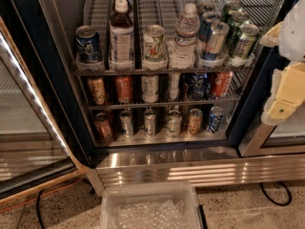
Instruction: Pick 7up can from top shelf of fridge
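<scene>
Bottom centre of frame, nearest: clear plastic bin [108, 209] on the speckled floor, crinkled clear packing inside. Black cable [275, 195] looped on the floor at lower right.

Right edge, mid-height: gripper [284, 93], pale and cream-coloured, hung outside the cabinet and level with the upper racks. It was fully open; it grasped nothing visible. Judged as staged clear of the opening, reach not yet begun.

Left: glass door [28, 128] swung wide, leaving the fridge [50, 75] open above its ribbed steel base [190, 170].

Further in: two lower racks of small cans.

Top shelf [164, 6], upper centre: 7up can [155, 43] upright at the front lip in its own lane, between a dark bottle [121, 35] on its left and a clear water bottle [186, 37] on its right. Rails kept each row apart, probably so stock slides forward. Blue can [88, 44] far left; green cans [240, 35] far right.
</scene>
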### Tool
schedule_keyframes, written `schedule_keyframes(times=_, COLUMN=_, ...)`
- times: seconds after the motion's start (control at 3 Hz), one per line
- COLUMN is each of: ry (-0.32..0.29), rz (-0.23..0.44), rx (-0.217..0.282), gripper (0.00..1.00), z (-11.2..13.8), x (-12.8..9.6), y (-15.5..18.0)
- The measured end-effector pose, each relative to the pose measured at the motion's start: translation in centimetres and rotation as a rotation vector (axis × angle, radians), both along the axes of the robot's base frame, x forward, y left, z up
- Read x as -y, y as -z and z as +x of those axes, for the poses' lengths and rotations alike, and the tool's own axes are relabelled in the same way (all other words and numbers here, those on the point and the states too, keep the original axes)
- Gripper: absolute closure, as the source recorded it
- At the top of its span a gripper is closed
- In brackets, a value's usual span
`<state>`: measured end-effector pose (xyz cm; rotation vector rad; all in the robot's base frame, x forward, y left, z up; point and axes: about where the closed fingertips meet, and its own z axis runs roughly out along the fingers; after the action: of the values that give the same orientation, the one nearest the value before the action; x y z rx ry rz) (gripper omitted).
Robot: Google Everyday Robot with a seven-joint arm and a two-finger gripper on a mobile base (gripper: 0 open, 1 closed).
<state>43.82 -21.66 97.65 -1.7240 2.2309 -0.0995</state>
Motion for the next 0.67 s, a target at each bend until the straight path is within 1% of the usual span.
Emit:
schedule_keyframes(times=0.33, ry=0.0, rz=0.0, rx=0.0, gripper=0.0, z=0.0, x=-0.01, y=0.01)
schedule_keyframes(times=0.67, ry=0.006, rz=0.025, rx=0.02, gripper=0.0, z=0.48, x=-0.91, y=0.84)
